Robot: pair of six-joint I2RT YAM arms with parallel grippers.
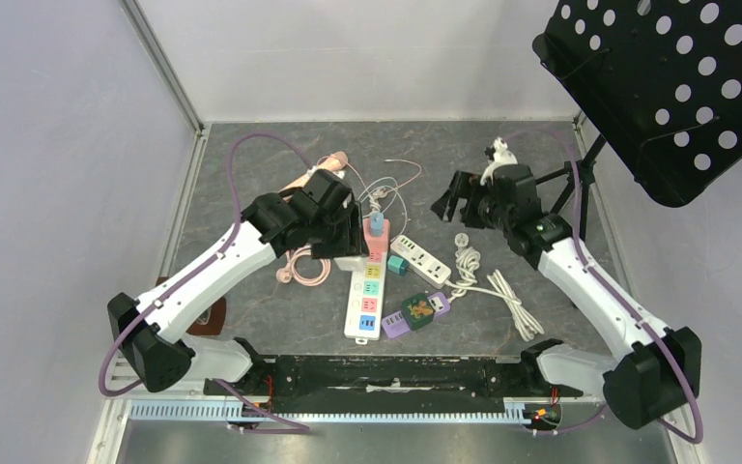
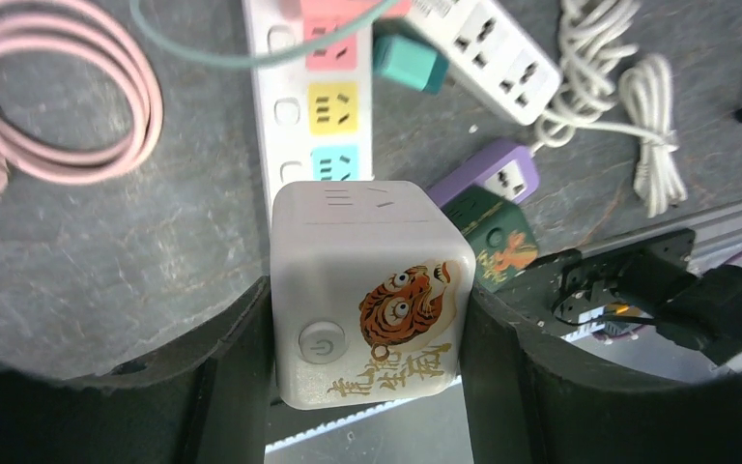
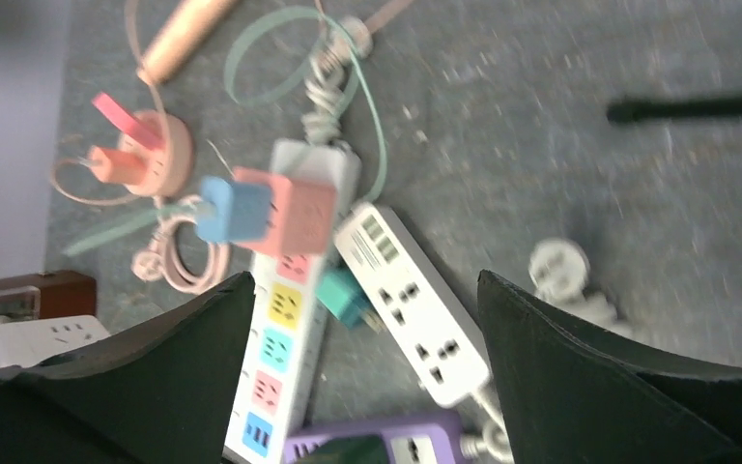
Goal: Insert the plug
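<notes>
left pincer (image 2: 367, 333) clamped on white cube plug (image 2: 367, 256) with tiger print, held above the multicolour power strip (image 2: 295, 116), not seated in any socket. right pincer (image 3: 365, 280) spread wide, holding nothing, above the grey surface (image 3: 560, 174).

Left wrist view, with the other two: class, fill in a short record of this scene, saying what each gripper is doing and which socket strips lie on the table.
left gripper: closed on the white cube adapter with the tiger print, over the coloured power strip
right gripper: open, empty, above the table
coloured power strip: flat on the table; pink cube adapter at its far end, blue plug on it
white power strip: lies right of the coloured one
contact between cube and strip: none
</notes>
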